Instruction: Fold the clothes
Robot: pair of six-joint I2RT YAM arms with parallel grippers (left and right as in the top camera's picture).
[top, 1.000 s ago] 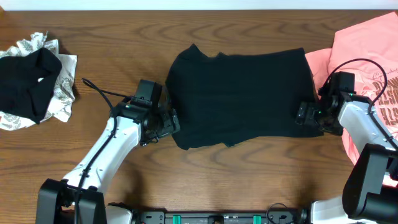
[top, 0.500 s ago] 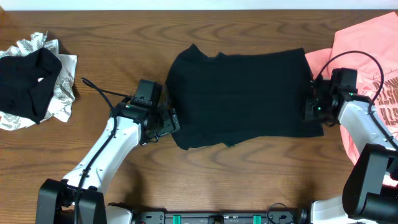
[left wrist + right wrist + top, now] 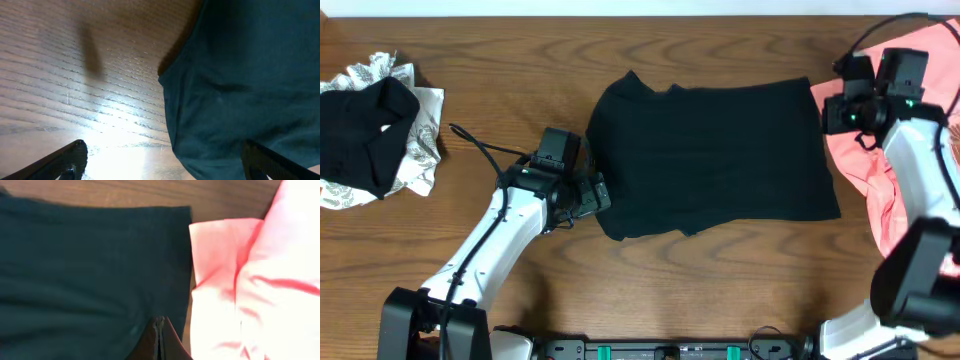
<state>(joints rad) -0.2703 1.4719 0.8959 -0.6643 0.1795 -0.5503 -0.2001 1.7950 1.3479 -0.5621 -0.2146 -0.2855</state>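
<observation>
At the upper left of the overhead frame, a crumpled black garment (image 3: 365,130) lies on top of a white-grey patterned piece (image 3: 420,152), both well apart from the other clothes on the wooden table (image 3: 500,60). From the lower left corner the left arm (image 3: 492,240) reaches up and to the right, and the left gripper (image 3: 592,196) sits at the left edge of the black shirt (image 3: 710,155). In the left wrist view its fingers (image 3: 72,156) stand wide apart, one at the lower left corner and one at the lower right, with bare wood and the shirt's edge between them; they grip nothing. The black shirt lies spread flat in the middle of the frame, its right edge just beside the salmon-pink tee (image 3: 860,180) that fills the right side. The right gripper (image 3: 831,112) is at the upper right, by the spot where the shirt's upper right corner meets the pink cloth. In the right wrist view its fingers (image 3: 150,344) are pressed together into one dark point at bottom centre, over the shirt's right edge; whether any cloth is nipped between them cannot be told.
</observation>
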